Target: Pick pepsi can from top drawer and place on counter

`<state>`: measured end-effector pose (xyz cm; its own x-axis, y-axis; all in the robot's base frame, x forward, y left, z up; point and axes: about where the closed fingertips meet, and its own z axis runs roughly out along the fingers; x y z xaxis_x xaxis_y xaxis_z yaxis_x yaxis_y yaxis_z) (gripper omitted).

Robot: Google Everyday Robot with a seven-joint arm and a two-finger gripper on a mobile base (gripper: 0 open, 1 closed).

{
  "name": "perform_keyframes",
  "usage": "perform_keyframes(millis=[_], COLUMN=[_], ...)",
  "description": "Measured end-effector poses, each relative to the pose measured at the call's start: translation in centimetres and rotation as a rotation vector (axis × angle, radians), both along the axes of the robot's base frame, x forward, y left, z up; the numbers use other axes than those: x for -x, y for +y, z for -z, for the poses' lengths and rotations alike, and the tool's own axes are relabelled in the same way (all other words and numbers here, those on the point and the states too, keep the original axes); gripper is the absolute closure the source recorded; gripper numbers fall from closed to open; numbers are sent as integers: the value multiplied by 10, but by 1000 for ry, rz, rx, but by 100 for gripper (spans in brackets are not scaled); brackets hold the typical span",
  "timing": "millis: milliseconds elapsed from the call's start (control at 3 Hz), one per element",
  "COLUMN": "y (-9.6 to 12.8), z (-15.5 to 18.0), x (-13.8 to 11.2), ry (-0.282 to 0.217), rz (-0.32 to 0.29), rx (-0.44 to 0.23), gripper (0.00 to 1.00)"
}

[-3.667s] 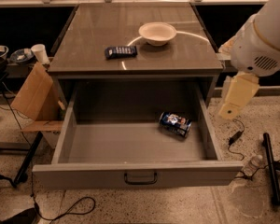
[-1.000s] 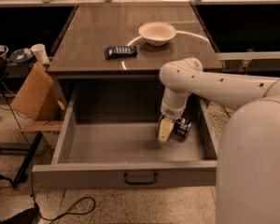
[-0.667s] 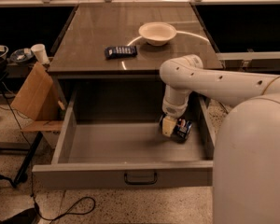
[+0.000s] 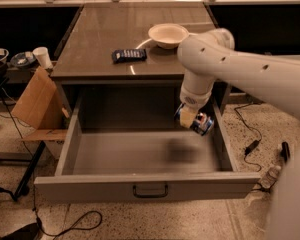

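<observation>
My gripper (image 4: 189, 118) is shut on the pepsi can (image 4: 201, 123), a small blue can with white and red markings. It holds the can tilted, in the air inside the right side of the open top drawer (image 4: 140, 154). The can's shadow falls on the drawer floor below. The white arm reaches in from the right. The glossy grey-brown counter (image 4: 100, 44) lies just behind and above the gripper.
On the counter stand a white bowl (image 4: 168, 35) and a flat dark packet (image 4: 129, 55). The drawer front with its dark handle (image 4: 150, 191) sticks out toward me. A cardboard box (image 4: 34, 100) leans at the left. Cables lie on the speckled floor.
The gripper closed on the can at the drawer floor and has lifted it up off the drawer floor. The view has stayed the same.
</observation>
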<state>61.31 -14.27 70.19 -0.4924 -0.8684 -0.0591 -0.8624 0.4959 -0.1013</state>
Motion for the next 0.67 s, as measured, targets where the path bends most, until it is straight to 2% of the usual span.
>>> perform_keyframes(millis=[333, 667], y=[16, 38], z=[-77, -134], x=[-1, -13], ry=[-114, -195], rz=[-41, -77], rx=[1, -28], gripper=[100, 100])
